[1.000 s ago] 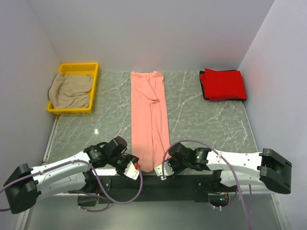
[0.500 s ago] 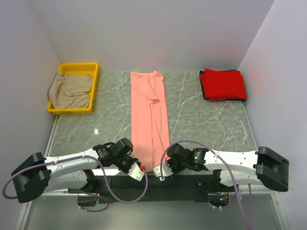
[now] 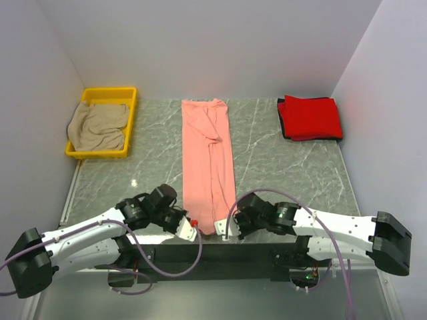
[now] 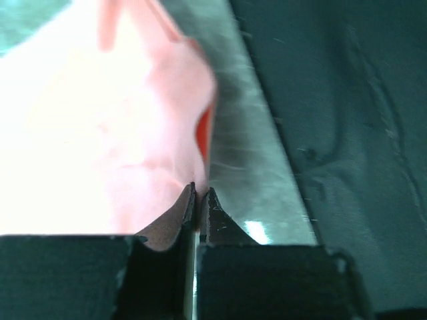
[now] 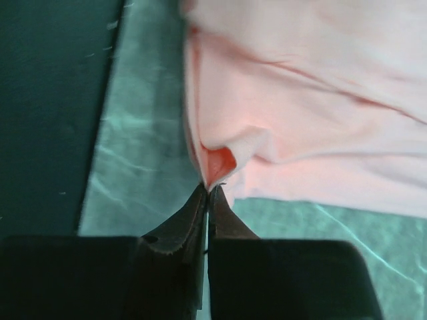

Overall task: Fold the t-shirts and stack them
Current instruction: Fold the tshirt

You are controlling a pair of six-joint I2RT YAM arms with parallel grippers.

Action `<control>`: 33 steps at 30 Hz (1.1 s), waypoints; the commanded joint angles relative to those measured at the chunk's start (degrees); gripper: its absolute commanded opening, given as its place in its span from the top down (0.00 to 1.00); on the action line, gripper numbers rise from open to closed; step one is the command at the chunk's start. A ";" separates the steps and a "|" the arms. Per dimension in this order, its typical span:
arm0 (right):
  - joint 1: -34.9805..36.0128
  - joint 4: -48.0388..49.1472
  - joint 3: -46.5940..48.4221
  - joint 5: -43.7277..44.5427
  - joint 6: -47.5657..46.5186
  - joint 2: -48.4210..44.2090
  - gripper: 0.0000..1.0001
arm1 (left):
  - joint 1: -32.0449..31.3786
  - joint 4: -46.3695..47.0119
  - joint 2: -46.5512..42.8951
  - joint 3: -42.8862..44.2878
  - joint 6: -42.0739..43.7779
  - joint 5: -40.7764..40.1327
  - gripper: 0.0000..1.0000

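Logging both arms stretched low along the near edge of the table, wrists turned inward toward each other. We see the left gripper clamped on the near-left corner of the pink shirt, fingertips pressed together with cloth bunched at them. We see the right gripper pinching the near-right corner, a small pucker just ahead of its tips. The pink shirt runs as a long strip away from both. The red shirt lies folded far beyond the right fingers. The beige shirt lies in the yellow bin, far beyond the left ones.
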 commanded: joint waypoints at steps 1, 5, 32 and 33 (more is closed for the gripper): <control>-3.78 -2.30 4.83 0.66 -0.41 -1.70 1.00 | 3.26 -2.01 0.48 4.95 -2.80 3.31 0.99; -9.85 -3.27 8.44 -1.01 -4.81 -0.30 1.00 | 9.23 -0.69 3.73 8.72 0.08 4.19 0.99; -39.04 -1.16 45.61 -12.70 -28.55 41.87 1.00 | 34.55 5.46 50.48 48.36 14.51 8.41 0.99; -39.57 -1.25 46.66 -12.88 -29.33 43.03 1.00 | 34.82 5.46 52.32 49.33 14.51 8.06 0.99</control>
